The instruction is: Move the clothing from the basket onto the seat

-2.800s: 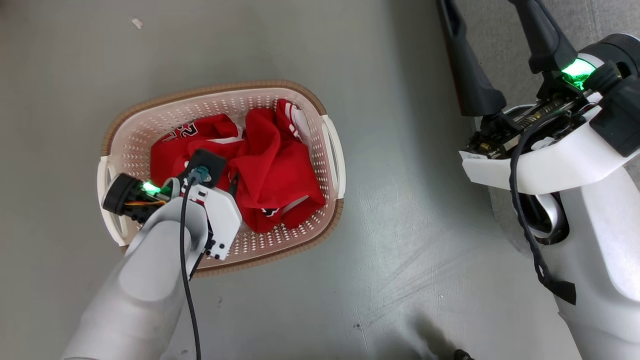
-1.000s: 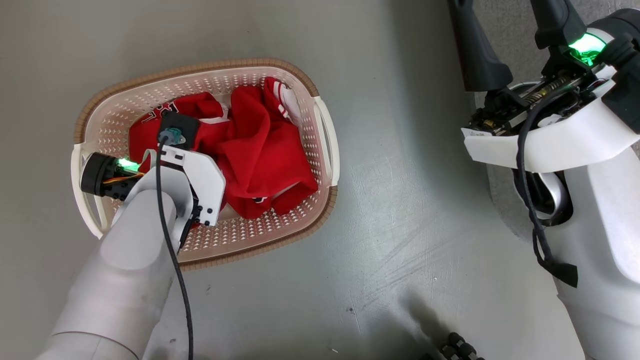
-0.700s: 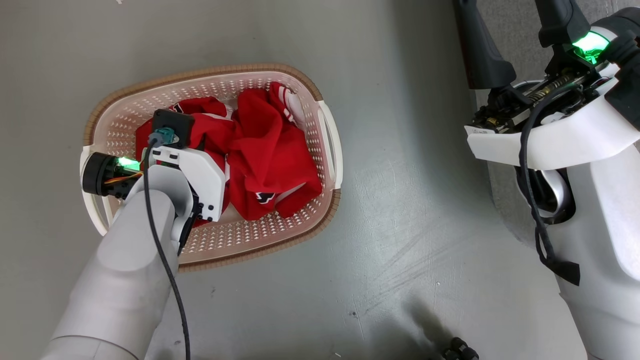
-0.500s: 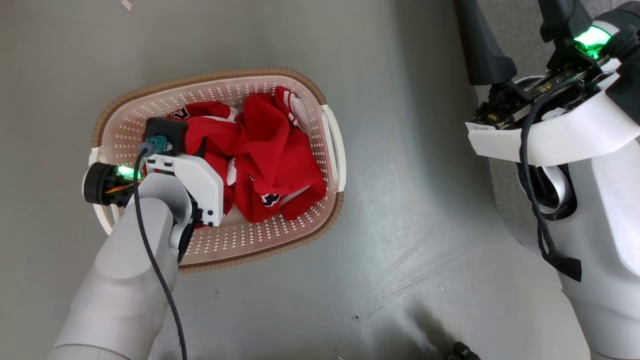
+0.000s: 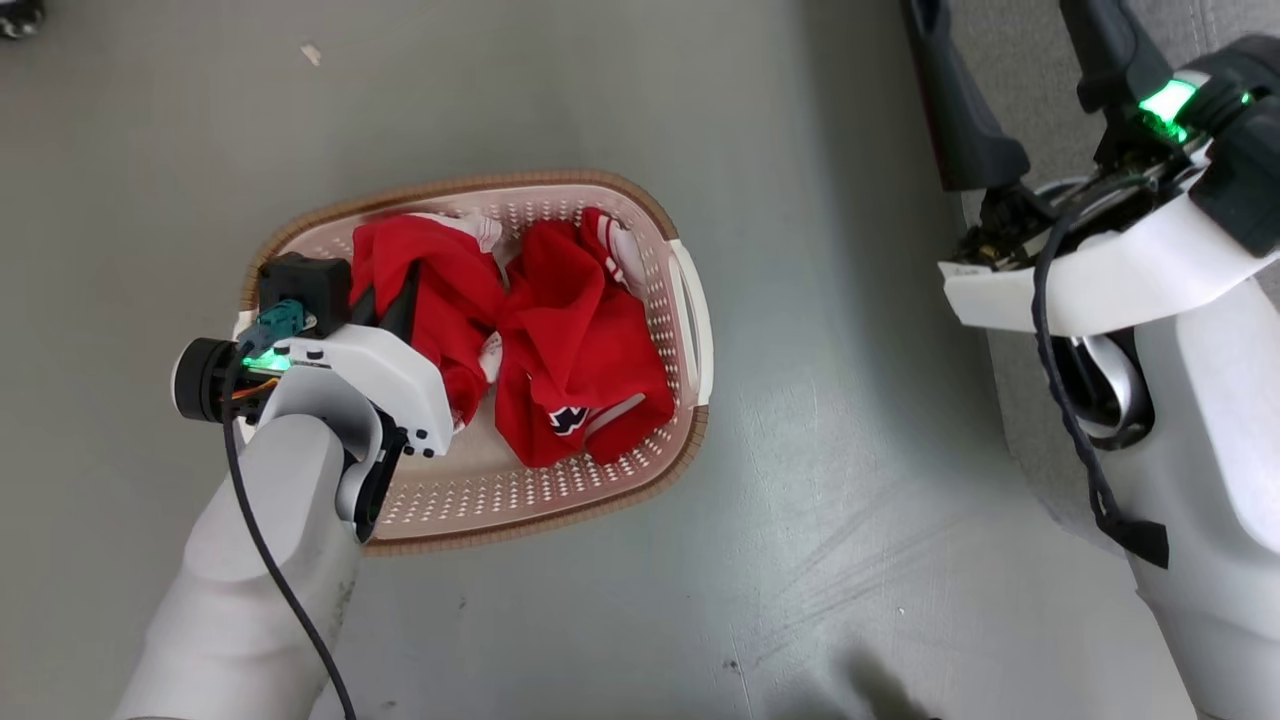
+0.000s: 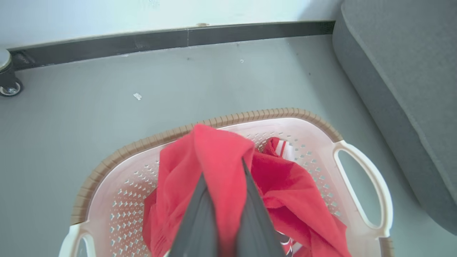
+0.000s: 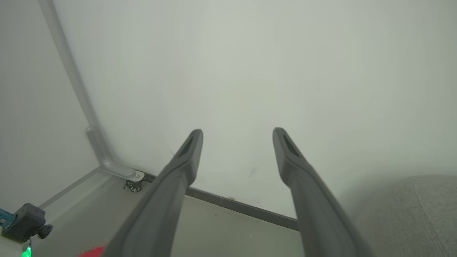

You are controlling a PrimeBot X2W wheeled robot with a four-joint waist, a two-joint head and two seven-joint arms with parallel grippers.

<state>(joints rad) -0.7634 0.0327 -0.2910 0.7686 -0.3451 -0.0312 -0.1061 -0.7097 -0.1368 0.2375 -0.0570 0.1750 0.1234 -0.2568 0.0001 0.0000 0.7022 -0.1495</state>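
Note:
The oval cream basket [image 5: 690, 300] with a brown rim stands on the grey floor and holds two red garments. My left gripper [image 6: 223, 167] is shut on a fold of one red garment [image 5: 430, 290], which hangs from the fingers above the basket's left half [image 6: 210, 157]. The other red garment [image 5: 585, 360] lies crumpled in the right half [image 6: 296, 192]. The grey seat [image 6: 403, 71] stands to the basket's right [image 5: 1000, 50]. My right gripper [image 7: 237, 137] is open, held up before a pale wall, its dark fingers [image 5: 960, 110] over the seat's edge.
A dark baseboard [image 6: 171, 39] runs along the wall behind the basket. A caster wheel [image 6: 9, 87] stands at the far left of the floor, and a small white scrap [image 6: 137, 96] lies on the open floor. A grey post with a wheeled foot [image 7: 132, 178] stands by the wall.
My left gripper has risen with the red garment, pulling it up and away from the other one. The camera has shifted, so the basket sits lower and further right in the picture.

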